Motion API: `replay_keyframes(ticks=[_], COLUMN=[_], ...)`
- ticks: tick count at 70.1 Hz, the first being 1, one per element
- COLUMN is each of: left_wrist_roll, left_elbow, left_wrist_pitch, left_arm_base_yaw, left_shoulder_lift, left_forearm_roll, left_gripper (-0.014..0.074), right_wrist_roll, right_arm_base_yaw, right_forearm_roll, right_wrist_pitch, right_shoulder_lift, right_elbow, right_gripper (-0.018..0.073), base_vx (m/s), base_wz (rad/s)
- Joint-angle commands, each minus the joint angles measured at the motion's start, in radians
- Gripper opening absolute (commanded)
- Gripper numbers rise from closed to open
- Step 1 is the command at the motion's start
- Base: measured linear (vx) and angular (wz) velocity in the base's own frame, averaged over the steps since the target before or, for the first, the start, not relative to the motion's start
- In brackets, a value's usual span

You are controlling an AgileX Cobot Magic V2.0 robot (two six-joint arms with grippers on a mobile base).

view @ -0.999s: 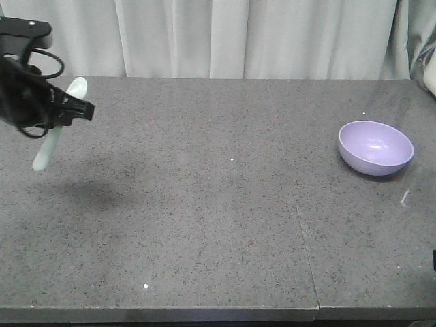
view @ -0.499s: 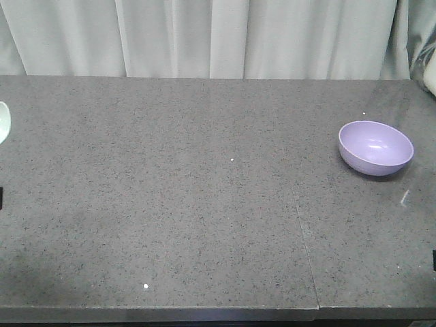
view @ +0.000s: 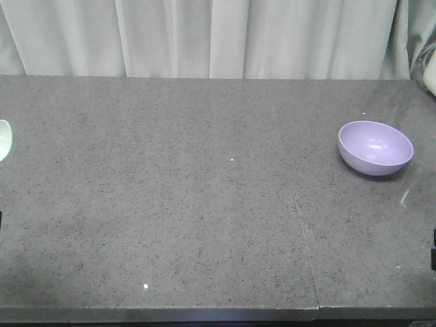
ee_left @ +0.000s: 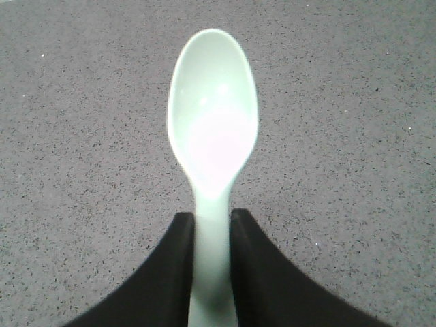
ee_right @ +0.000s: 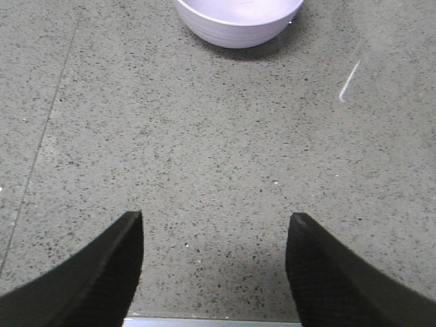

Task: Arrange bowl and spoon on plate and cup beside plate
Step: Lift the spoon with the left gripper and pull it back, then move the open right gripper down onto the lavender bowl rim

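The lavender bowl [view: 376, 147] sits upright on the right side of the grey table [view: 204, 204]; its near wall shows at the top of the right wrist view as the bowl [ee_right: 238, 17]. My left gripper [ee_left: 212, 216] is shut on the handle of the pale mint spoon [ee_left: 213, 122], whose scoop points away over the table. In the front view only the spoon [view: 3, 138] tip shows at the left edge. My right gripper [ee_right: 214, 221] stands open over bare table, short of the bowl. The plate and the cup are out of view.
A seam [view: 303, 238] runs across the table top right of centre. A pale curtain [view: 204, 37] hangs behind the far edge. The table's near edge [ee_right: 211, 321] lies just under the right gripper.
The left arm has drawn back out of the front view to the left, taking the spoon with it; only the spoon's tip still shows. The bowl has not moved.
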Motion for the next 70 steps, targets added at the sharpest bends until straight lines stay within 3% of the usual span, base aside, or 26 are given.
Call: replay_keyframes(ticks=[1,24,56,70], left_wrist_roll=[0.001,0.001,0.001,-0.002], left_elbow=[-0.026,-0.026,-0.026,-0.026], left_wrist_pitch=[-0.054,-0.045,-0.071,-0.071], left_arm_base_yaw=[0.005,0.005,0.005,0.005], left_shoulder_lift=[-0.006,-0.006,-0.005,-0.005], left_forearm_roll=[-0.009,-0.009,-0.009,-0.009], left_gripper=[0.0020,0.0020,0.0022,0.0062], right_wrist_roll=[0.000,0.000,-0.010,-0.009], right_arm_base_yaw=[0.000,0.000,0.000,0.000], right_forearm_roll=[0.006,0.060,0.056,0.057], right_wrist_pitch=[-0.064,-0.112,-0.114,-0.110], right_shoulder_lift=[0.003,0.003,0.008,0.014], right_elbow=[-0.035,-0.035,-0.035,-0.035], right_gripper=[0.0456,0.0456,0.0456,0.0456], base_vx=[0.00,0.00,0.00,0.00], base_wz=[0.00,0.00,0.00,0.00])
